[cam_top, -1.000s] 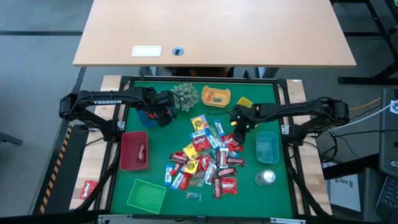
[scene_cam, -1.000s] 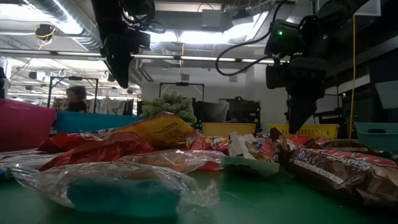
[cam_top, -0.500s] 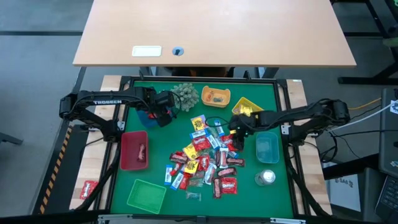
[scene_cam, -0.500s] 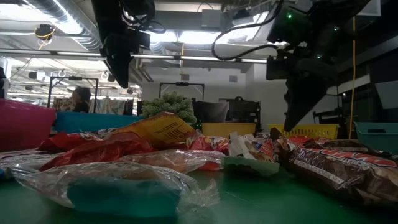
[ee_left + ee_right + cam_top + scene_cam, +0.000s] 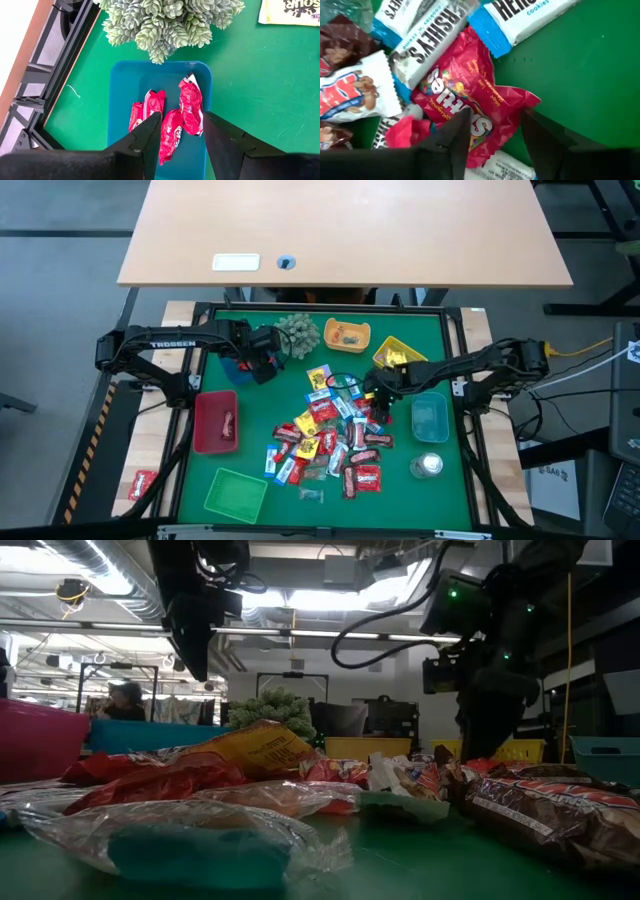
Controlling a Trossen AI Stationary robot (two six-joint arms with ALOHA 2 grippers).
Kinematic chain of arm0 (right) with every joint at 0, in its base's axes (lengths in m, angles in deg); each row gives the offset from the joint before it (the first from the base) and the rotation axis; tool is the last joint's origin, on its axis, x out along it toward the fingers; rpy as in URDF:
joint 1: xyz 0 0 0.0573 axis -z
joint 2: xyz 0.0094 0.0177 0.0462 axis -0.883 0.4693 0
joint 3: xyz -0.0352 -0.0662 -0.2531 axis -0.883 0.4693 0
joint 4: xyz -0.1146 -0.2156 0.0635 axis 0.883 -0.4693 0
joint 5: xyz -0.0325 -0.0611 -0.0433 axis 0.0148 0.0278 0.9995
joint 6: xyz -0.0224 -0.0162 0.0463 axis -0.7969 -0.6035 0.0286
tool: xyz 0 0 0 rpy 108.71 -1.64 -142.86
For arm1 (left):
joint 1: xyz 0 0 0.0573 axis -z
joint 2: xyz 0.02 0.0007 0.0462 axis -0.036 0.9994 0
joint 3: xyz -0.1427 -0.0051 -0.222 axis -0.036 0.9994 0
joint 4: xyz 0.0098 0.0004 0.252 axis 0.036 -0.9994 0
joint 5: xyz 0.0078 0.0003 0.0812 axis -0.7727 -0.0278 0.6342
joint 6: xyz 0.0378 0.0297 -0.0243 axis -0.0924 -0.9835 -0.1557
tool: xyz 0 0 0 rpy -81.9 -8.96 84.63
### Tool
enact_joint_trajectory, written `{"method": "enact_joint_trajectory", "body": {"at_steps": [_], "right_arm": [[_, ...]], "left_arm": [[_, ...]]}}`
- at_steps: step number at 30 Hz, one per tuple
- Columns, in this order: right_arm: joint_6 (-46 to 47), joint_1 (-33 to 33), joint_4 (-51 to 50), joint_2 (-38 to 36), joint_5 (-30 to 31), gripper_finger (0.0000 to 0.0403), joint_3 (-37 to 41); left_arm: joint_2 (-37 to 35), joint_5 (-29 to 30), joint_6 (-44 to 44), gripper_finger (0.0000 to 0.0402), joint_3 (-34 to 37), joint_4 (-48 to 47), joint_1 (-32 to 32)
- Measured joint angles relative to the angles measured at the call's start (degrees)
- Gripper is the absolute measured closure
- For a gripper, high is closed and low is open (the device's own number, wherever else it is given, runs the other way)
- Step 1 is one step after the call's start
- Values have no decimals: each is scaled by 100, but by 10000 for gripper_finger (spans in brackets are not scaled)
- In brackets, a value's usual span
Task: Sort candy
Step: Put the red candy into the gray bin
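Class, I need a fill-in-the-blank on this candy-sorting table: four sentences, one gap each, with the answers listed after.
1. The left tool hangs open above a ____ tray holding red candy.
2. The right tool is down over a red packet printed ____.
3. The spiky plant ball sits beside the ____ tray.
4. The green tray holds ____ candy.

Answers: blue; Skittles; orange; no

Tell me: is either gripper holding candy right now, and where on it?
Nothing is held. The right gripper straddles the red Skittles packet, fingers open. The left gripper hangs open above the blue tray.
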Motion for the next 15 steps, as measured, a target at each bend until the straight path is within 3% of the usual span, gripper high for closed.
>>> {"method": "enact_joint_trajectory", "body": {"at_steps": [11,15], "right_arm": [[-20,0,67,-14,-2,390,0],[-22,0,69,-18,-4,389,0]], "left_arm": [[0,0,2,269,0,8,0],[0,0,2,269,0,8,0]]}}
